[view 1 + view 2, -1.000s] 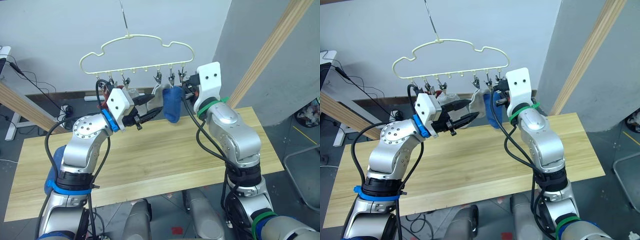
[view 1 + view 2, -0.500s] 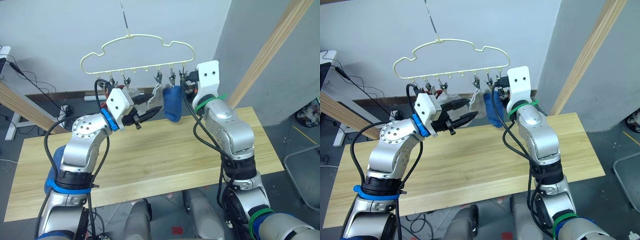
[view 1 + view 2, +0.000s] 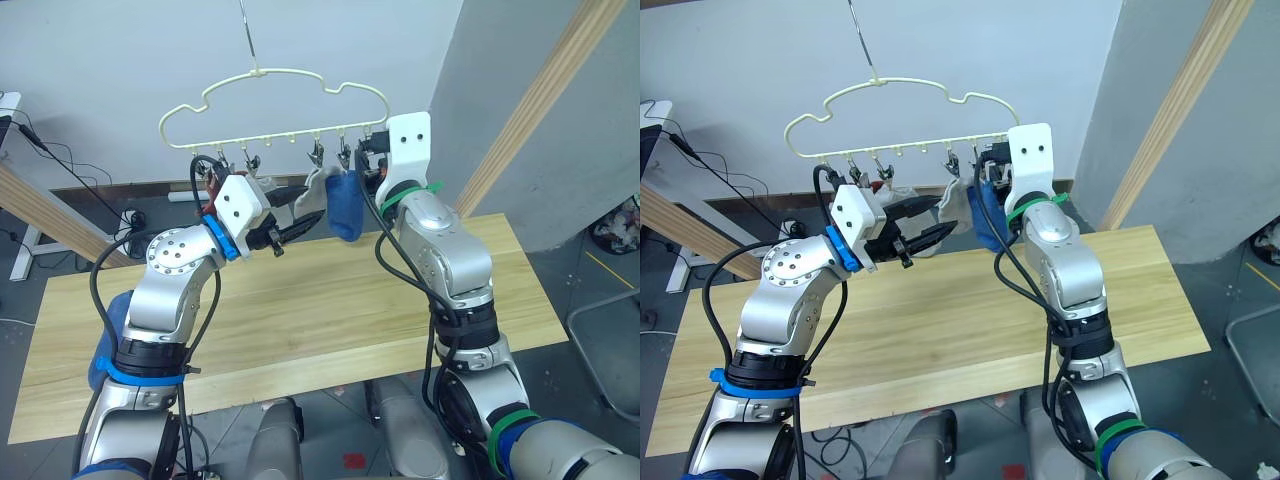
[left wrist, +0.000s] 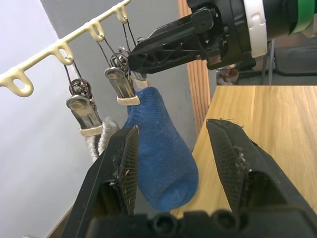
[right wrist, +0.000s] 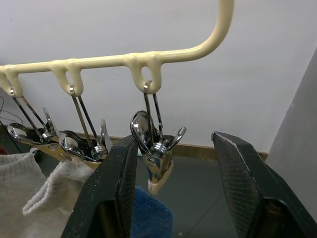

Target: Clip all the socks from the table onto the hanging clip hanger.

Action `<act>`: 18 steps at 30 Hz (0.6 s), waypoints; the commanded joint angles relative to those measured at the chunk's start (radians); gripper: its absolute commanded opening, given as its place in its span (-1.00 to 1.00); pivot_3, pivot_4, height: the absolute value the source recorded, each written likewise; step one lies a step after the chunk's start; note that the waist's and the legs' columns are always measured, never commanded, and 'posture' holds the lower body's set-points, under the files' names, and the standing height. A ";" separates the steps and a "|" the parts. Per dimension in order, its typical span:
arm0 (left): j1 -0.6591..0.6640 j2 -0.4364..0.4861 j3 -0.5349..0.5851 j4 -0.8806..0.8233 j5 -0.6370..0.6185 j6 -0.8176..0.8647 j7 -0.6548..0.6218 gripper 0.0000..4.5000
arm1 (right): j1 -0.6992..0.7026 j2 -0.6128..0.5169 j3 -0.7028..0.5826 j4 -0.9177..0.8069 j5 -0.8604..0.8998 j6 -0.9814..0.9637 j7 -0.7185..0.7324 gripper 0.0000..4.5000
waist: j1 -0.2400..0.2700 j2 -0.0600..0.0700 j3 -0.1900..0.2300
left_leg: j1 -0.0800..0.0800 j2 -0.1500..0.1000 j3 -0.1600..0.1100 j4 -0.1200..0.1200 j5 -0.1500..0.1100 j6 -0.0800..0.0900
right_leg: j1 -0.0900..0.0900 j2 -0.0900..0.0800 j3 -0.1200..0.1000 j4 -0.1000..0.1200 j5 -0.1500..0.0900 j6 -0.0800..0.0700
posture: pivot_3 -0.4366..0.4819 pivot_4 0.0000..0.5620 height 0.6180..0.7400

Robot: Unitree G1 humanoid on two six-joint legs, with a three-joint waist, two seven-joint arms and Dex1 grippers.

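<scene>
The table [image 3: 300,310], the largest thing in sight, lies below the clip hanger [image 3: 270,95] and still holds a blue sock at its left end, partly behind the left arm, so by my reading the socks are not all up on the hanger yet. The clip hanger hangs from its hook above the table's far edge, its row of silver clips along the lower bar. The blue sock [image 3: 345,205] hangs toe down from a clip toward the hanger's right end, its long axis vertical, with a light grey sock [image 3: 315,190] touching it on the left. A rust red sock [image 3: 212,192] seems to sit at the hanger's left clips, mostly hidden behind the left wrist. The right gripper [image 5: 171,163] is the nearer of the two: its fingers are spread apart, empty, straddling the end clip [image 5: 154,148] just above the blue sock's cuff, so the clip lies straight ahead between the pads and slightly raised. The left gripper [image 4: 171,163] also stands open and holds nothing, facing the blue sock from the hanger's left side, with the sock in line with the gap but clear of both fingers.
</scene>
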State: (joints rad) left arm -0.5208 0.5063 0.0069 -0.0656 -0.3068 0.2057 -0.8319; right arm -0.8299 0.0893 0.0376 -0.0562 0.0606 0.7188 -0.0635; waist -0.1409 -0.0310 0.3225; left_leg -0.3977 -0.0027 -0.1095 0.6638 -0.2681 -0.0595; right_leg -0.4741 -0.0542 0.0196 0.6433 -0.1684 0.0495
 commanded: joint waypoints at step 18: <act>0.005 -0.010 -0.006 -0.020 0.016 -0.038 -0.001 0.08 | -0.063 0.083 -0.034 0.015 0.064 -0.035 -0.059 0.08 | 0.001 0.000 0.000 | 0.000 0.000 0.000 0.000 0.000 0.000 | 0.000 0.000 0.000 0.000 0.000 0.000 | -0.42 0.08 1.00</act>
State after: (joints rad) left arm -0.5200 0.5013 0.0050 -0.0656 -0.2899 0.1865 -0.8363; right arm -0.8515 0.1311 -0.0073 -0.0174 0.1070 0.7077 -0.1301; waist -0.1403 -0.0310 0.3225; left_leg -0.3980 -0.0028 -0.1097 0.6636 -0.2681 -0.0595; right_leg -0.4743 -0.0542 0.0196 0.6434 -0.1684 0.0494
